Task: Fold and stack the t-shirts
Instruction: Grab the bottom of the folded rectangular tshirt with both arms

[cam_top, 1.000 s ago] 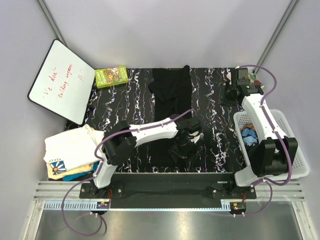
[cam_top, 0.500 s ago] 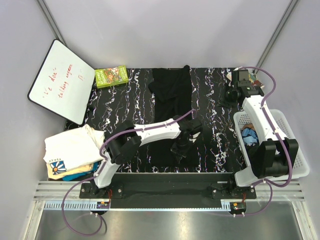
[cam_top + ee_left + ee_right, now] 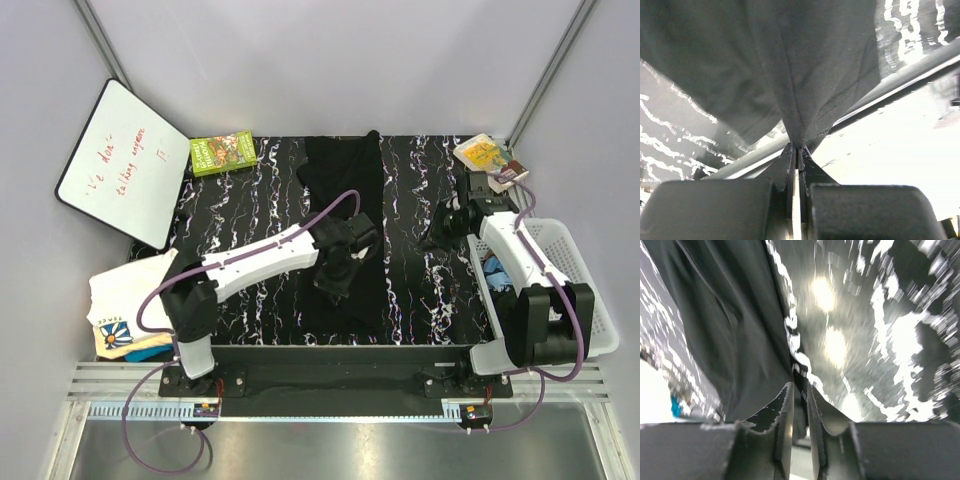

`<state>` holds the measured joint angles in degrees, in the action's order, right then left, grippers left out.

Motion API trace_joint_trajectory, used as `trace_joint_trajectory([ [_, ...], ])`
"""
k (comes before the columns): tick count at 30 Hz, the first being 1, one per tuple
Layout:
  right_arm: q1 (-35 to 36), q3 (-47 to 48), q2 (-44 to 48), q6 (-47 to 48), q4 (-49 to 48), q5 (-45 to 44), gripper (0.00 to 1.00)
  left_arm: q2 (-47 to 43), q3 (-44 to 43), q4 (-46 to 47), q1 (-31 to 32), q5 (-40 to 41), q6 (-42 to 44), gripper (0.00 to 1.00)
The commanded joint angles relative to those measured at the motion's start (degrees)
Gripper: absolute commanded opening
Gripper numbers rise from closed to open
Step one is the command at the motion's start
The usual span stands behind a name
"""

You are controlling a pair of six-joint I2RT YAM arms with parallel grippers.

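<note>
Two arms are reaching over the tabletop (image 3: 240, 215). The left hand (image 3: 796, 148) is clamping a fold of the black t-shirt (image 3: 345, 185), which is lying lengthwise along the middle. The right hand (image 3: 800, 387) is moving over bare mat to the right of the t-shirt, fingers (image 3: 784, 430) barely apart; whether it is gripping cannot be told.

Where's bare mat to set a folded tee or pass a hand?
Free: mat between green book, whiteboard and black t-shirt; also near strip between t-shirt and basket. Crowded: centre, left arm over the shirt; far right by right arm.
</note>
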<state>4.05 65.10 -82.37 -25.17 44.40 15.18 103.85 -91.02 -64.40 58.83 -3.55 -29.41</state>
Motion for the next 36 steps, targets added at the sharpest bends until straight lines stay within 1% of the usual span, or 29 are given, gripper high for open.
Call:
trace_joint_trajectory([
  [1,-0.19,-5.32,2.21,-2.78,0.77,9.77,0.28,0.91,4.8,-1.69,-0.12,0.92,-1.62,0.0],
  [3,-0.19,-6.73,2.39,-2.87,1.38,12.41,0.32,1.44,5.77,-1.52,-0.12,-0.22,-1.44,0.01],
  [4,-0.19,-7.96,2.39,-2.78,1.82,13.11,0.34,1.44,5.68,-1.43,-0.12,-0.66,-1.18,0.18],
  [5,-0.1,-8.41,2.3,-2.35,2.35,14.95,0.43,1.09,5.59,-1.6,-0.12,-0.84,-1.0,0.39],
  [7,-0.1,-9.63,2.56,-2.43,3.58,17.41,0.5,-0.14,5.42,-2.48,-0.12,0.55,-1.44,0.7],
  [8,-0.19,-10.08,2.74,-2.26,3.93,20.3,0.58,-2.06,5.33,-2.92,-0.12,3.09,-1.96,0.93],
  [9,-0.19,-10.6,3.17,-2.51,3.94,21.55,0.59,-3.29,5.5,-3.79,-0.2,4.5,-3.36,0.99],
  [12,-0.19,-13.24,5.11,-2.87,3.68,23.49,0.65,-9.27,7.87,-2.67,-0.73,8.55,-6.7,0.99],
  [13,-0.1,-14.99,5.81,-2.78,3.67,23.75,0.65,-10.85,9.1,-1.96,-1.08,9.26,-7.58,0.99],
  [14,-0.1,-16.05,6.08,-2.61,3.41,24.71,0.65,-13.82,12.15,-1.17,-1.95,9.96,-8.72,0.99],
  [15,-0.19,-18.23,6.17,-2.43,3.15,25.33,0.65,-15.16,14.19,1.01,-2.66,9.88,-10.82,0.98],
  [16,-0.01,-19.65,6.25,-2.34,2.54,26.12,0.65,-16.56,18.91,2.77,-3.36,9.27,-11.72,0.97],
  [17,-0.1,-21.23,6.52,-2.86,0.44,27.7,0.65,-19.01,21.65,4.62,-5.37,6.31,-12.42,0.94],
  [18,-0.1,-22.9,6.78,-3.3,-0.71,28.58,0.64,-19.91,24.29,8.81,-6.43,4.54,-13.73,0.9],
  [19,-0.01,-25.61,6.96,-3.66,-1.76,29.37,0.65,-20.61,28.93,10.68,-7.58,2.43,-14.18,0.89],
  [20,-0.1,-27.03,6.96,-4.36,-3.95,30.6,0.65,-21.49,30.71,12.09,-9.33,0.23,-14.79,0.89],
  [22,0.07,-30.19,7.05,-4.71,-5.81,31.14,0.64,-21.85,34.84,16.49,-10.48,-1.36,-15.94,0.89],
  [25,1.31,-30.21,6.7,-7.25,-9.15,30.53,0.65,-21.41,38.27,22.9,-12.07,-5.49,-18.13,0.89],
  [27,2.18,-29.25,5.21,-8.58,-10.04,28.6,0.65,-20.19,39.51,27.54,-12.6,-8.57,-20.24,0.89],
  [31,6.21,-29.85,2.66,-10.95,-13.54,26.31,0.65,-17.72,41.1,32.4,-12.69,-10.68,-23.15,0.89],
  [34,9.47,-31.08,0.2,-14.2,-18.81,25.34,0.65,-15.88,41.02,34.43,-12.77,-11.56,-23.94,0.88],
  [35,11.92,-31.26,-0.77,-15.42,-20.39,24.21,0.65,-15.0,41.01,34.43,-12.77,-11.48,-23.94,0.85],
  [36,12.81,-31.26,-1.73,-15.79,-20.67,23.67,0.65,-14.56,41.01,34.6,-12.77,-11.39,-23.68,0.83],
])
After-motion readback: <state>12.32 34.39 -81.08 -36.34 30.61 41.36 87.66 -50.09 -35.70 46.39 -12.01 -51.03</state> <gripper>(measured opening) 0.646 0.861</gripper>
